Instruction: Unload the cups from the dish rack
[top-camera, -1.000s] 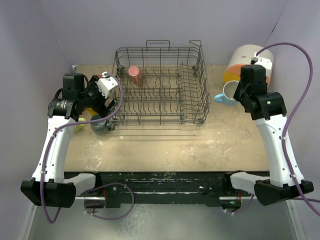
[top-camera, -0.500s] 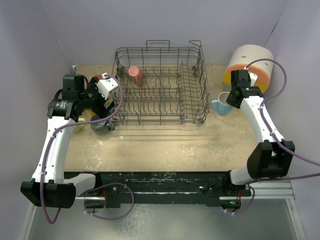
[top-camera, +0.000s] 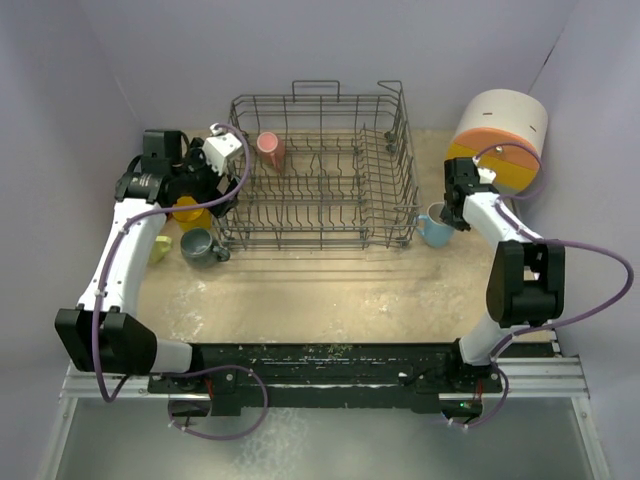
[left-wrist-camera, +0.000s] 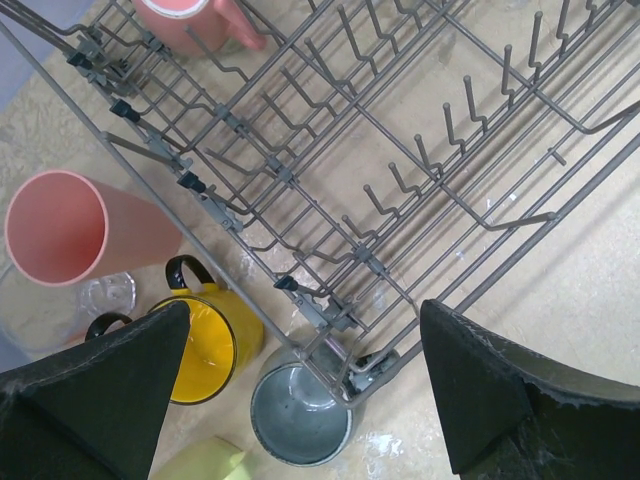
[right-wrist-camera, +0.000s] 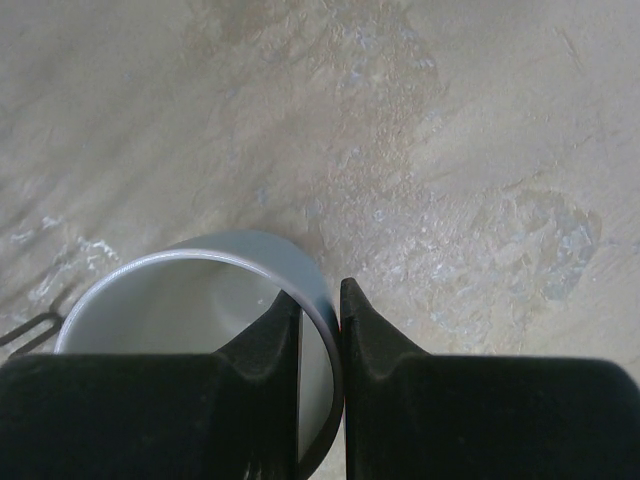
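Note:
The dark grey wire dish rack (top-camera: 320, 170) stands mid-table with a pink mug (top-camera: 270, 150) in its far left corner. My left gripper (top-camera: 212, 185) is open and empty above the rack's left edge (left-wrist-camera: 300, 160). Below it on the table stand a pink tumbler (left-wrist-camera: 55, 230), a yellow mug (left-wrist-camera: 200, 340), a grey mug (left-wrist-camera: 300, 415) and a yellow-green cup (left-wrist-camera: 205, 462). The pink mug (left-wrist-camera: 195, 18) shows at the top of that view. My right gripper (top-camera: 452, 205) is shut on the wall of a light blue mug (top-camera: 435, 228), its fingers (right-wrist-camera: 275, 335) pinching the rim (right-wrist-camera: 230, 250) low over the table.
A round white, orange and yellow box (top-camera: 497, 135) stands at the back right, just behind the right gripper. The side walls close in at left and right. A clear glass piece (left-wrist-camera: 105, 293) lies beside the pink tumbler.
My right arm has swung down and in, bringing the blue mug low beside the rack's right end. My left gripper has sunk a little and moved toward the back.

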